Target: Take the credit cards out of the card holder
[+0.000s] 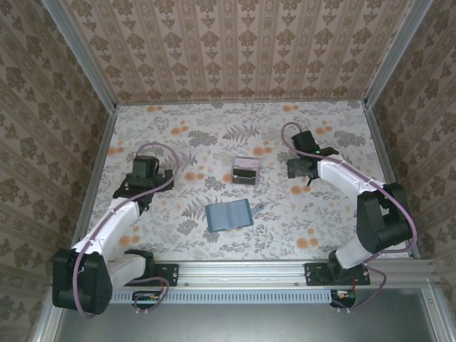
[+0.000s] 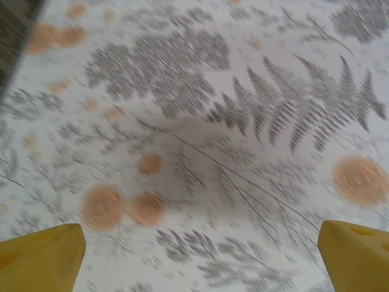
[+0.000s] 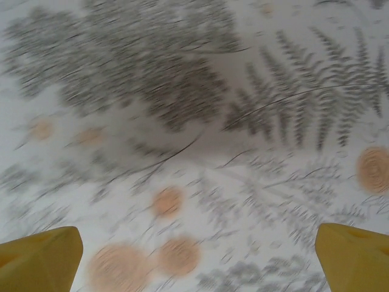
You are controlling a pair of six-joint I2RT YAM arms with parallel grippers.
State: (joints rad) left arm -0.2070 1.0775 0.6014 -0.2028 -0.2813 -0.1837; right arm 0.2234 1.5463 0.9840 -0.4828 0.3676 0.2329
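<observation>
Overhead, the left gripper (image 1: 144, 178) and right gripper (image 1: 303, 165) hang spread wide and empty, the wallet (image 1: 229, 214) between them toward the near edge of the table (image 1: 342, 235), long axis left to right, cards (image 1: 244, 172) just beyond it, nearer the right gripper.

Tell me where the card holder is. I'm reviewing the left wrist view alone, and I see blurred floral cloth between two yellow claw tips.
Observer: The card holder lies flat on the table near the middle, towards the arms' bases. It looks spread open, grey-blue side up, and sits apart from both claws.
Operator: Are any cards out of it?
Observer: Yes. A few credit cards, pale and dark, lie together on the cloth just beyond the holder without touching it. Whether any remain in its slots is too small to tell.
</observation>
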